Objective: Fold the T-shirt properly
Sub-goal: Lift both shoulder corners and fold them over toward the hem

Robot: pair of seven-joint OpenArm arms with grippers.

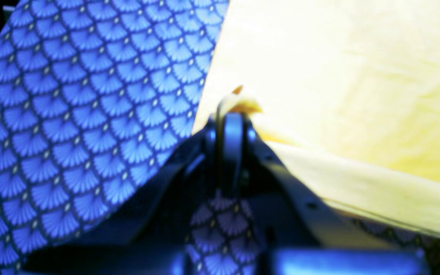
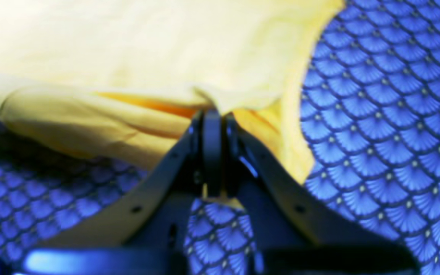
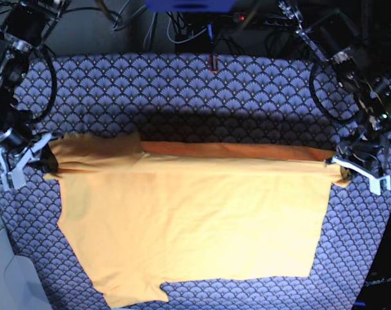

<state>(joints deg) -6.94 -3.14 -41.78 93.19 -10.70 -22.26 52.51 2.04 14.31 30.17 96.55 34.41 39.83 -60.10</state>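
Left claw [image 1: 229, 114] closed on one end of the T-shirt's [image 3: 195, 219] raised edge, right claw [image 2: 214, 114] closed on the other. T-shirt spans between them, rest of it spread on the blue scallop-patterned cloth [image 3: 182, 84].

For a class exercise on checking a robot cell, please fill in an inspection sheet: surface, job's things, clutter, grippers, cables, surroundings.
Surface: blue scallop-patterned cloth under the garment.
Job's things: yellow-orange T-shirt, partly folded, with a raised edge strung between the two grippers; one sleeve points away from that edge.
Clutter: nothing seen.
Left gripper: shut on the T-shirt's edge.
Right gripper: shut on the T-shirt, near the other end of that edge.
Cables: dark cables at the robot's base, beyond the cloth.
Surroundings: pale curved object beside the cloth, at the base view's lower left; can't tell what it is.
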